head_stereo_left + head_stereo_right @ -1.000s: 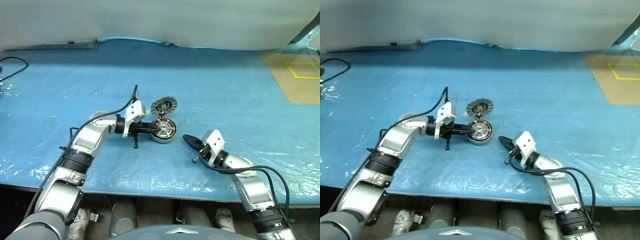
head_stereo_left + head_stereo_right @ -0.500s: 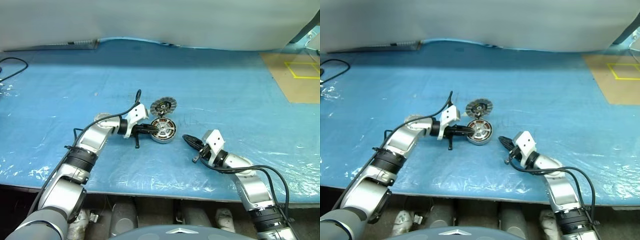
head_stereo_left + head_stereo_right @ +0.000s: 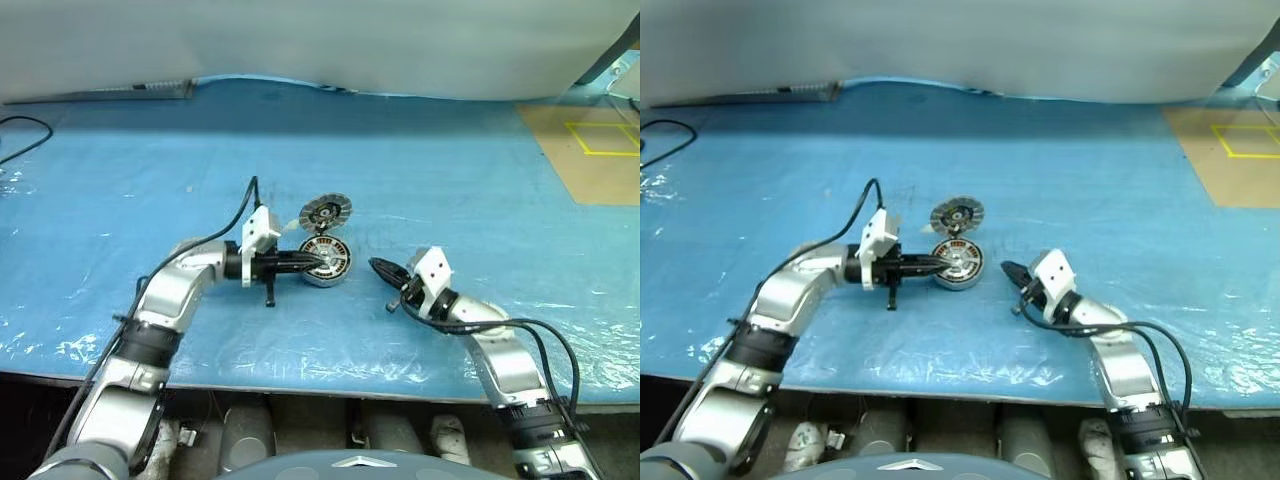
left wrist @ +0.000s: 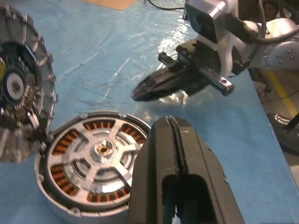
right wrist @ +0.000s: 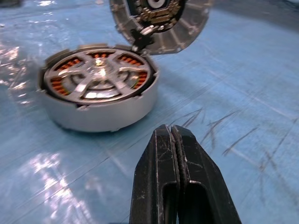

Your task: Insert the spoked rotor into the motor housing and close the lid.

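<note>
1. The rotor (image 4: 100,151) sits inside the housing (image 5: 105,112), spokes level with the rim and copper windings showing between them. By my reading, insertion is done.
2. The housing rests on the blue table (image 3: 450,170), near the middle of its front part.
3. The lid (image 3: 326,211) stands open, tilted up on the housing's far edge and apparently hinged to it, ribbed side facing out. It is not yet closed.
4. The left gripper (image 3: 310,264) has its fingers pressed together, holding nothing. Its tip lies over the housing's near-left rim; whether it touches I cannot tell.
5. Change: over the last second the left arm swung out a little and came back, so its tip is again at the housing's rim. The rotor, housing and lid have not moved.
6. The right gripper (image 3: 385,272) is also shut and empty, near the housing on its right, apart from it. It has edged slightly closer.
7. Meaning: only the lid remains. A push on its raised edge would likely fold it down.
8. Count: one rotor, one housing, one lid, two grippers.
9. A black cable (image 3: 25,128) lies at the table's far left.
</note>
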Robot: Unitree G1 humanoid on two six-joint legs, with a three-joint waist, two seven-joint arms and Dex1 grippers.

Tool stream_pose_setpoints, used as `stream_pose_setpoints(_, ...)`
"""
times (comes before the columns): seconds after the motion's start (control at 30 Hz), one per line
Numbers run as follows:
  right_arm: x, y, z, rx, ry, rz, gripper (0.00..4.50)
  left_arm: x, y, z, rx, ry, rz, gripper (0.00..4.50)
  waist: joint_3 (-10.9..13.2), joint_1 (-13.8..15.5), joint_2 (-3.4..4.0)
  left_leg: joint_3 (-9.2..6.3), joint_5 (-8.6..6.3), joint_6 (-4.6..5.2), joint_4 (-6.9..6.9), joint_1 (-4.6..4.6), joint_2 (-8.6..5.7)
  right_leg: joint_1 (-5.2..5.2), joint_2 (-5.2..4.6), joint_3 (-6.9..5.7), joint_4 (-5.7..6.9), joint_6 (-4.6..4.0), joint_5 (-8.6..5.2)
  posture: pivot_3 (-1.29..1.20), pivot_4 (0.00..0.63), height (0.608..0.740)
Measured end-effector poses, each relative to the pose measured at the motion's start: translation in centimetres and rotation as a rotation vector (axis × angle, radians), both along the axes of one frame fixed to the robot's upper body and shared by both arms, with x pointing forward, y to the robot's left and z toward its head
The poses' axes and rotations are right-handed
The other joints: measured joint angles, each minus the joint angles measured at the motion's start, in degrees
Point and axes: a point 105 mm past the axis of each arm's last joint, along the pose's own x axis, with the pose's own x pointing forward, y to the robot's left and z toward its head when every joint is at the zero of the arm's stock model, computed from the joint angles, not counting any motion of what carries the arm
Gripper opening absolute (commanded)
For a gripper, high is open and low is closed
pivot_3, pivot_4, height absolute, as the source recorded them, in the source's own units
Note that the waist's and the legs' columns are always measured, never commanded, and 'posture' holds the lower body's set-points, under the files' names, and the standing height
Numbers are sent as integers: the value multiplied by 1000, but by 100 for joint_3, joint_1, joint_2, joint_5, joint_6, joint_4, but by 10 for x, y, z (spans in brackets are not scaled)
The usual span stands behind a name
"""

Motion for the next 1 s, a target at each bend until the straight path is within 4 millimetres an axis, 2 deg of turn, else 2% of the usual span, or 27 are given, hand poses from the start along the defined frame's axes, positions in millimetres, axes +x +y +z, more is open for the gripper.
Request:
stream_pose_setpoints(0.1,2,-3,-3,-17,42,1,0,-7,10,-9,-24,7,80,39,0,28,1,0,0,0,-1,-5,5,-1,1,-5,-4,0,0,0,150,740)
stream_pose_setpoints(0.3,-3,4,-17,-54,114,50,0,-10,24,-8,-55,-36,243,39,0,10,1,0,-2,-1,2,1,5,2,1,-3,-3,0,0,0,150,740)
stream_pose_setpoints(0.47,5,14,-19,-77,122,77,0,-18,26,-15,-55,-73,331,39,0,-16,1,1,-3,-2,1,3,8,2,5,-1,-2,0,0,0,150,740)
stream_pose_setpoints(0.57,5,30,-17,-65,126,130,0,-22,25,-21,-78,-54,364,39,0,-13,1,1,-2,-2,0,-1,10,-2,7,-2,-3,0,0,0,150,740)
stream_pose_setpoints(0.7,0,44,-20,-61,144,193,0,-23,25,-26,-73,-61,372,39,0,-5,1,1,-3,-2,1,0,9,-2,6,-1,-3,1,0,0,150,740)
stream_pose_setpoints(0.87,-4,49,-22,-74,161,223,0,-23,23,-28,-87,-67,384,39,0,-2,1,1,-3,-2,2,2,10,-1,7,-1,-1,1,0,0,150,740)
stream_pose_setpoints(0.93,2,44,-21,-118,141,200,0,-23,23,-30,-83,-66,391,39,0,-7,1,2,-2,-3,4,4,9,1,6,2,-1,1,1,0,150,740)
stream_pose_setpoints(1.0,23,31,-15,-194,93,107,0,-23,23,-33,-72,-59,396,39,0,-15,1,2,-2,-4,9,10,8,3,6,4,5,-1,3,0,150,740)
